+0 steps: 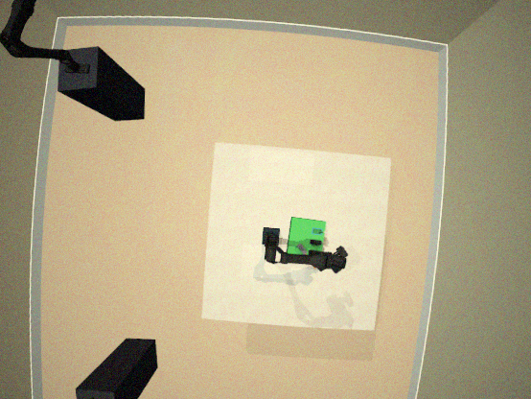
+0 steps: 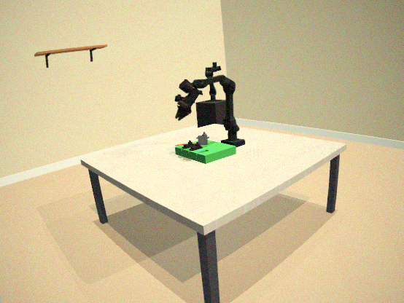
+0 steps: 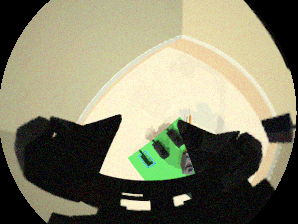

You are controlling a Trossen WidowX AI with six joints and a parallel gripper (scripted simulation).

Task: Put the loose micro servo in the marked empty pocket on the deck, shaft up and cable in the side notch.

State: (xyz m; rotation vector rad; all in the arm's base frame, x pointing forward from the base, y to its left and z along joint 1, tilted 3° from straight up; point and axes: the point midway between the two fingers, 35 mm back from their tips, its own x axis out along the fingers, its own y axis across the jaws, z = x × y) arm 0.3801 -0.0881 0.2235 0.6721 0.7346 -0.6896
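Note:
The green deck (image 1: pixel 299 228) (image 2: pixel 222 149) (image 3: pixel 154 173) lies on the table. Its blue-outlined pocket (image 1: pixel 317 231) (image 2: pixel 203 151) (image 3: pixel 147 159) looks empty. Two black servos sit in a row beside it, one nearer (image 1: pixel 315 242) (image 3: pixel 160 149) and one farther (image 3: pixel 174 136). A grey part with side tabs and a top stub (image 2: pixel 203 139) (image 3: pixel 187 163) stands on the deck; I cannot tell whether it is the loose servo. A thin orange strip, perhaps cable (image 2: pixel 181 145) (image 3: pixel 190 119), shows by the deck's far edge. My gripper (image 2: pixel 178 117) (image 3: pixel 150 120) is open and empty, high above the deck, tilted downward.
The arm's base (image 1: pixel 271 235) (image 2: pixel 233 142) stands on the white table (image 1: pixel 240 192) (image 2: pixel 204 197) beside the deck. The arm passes over the deck's edge in the top view. In the wrist view the right finger hides part of the deck. A second arm on a dark pedestal (image 1: pixel 115 91) (image 2: pixel 208 113) stands off the table.

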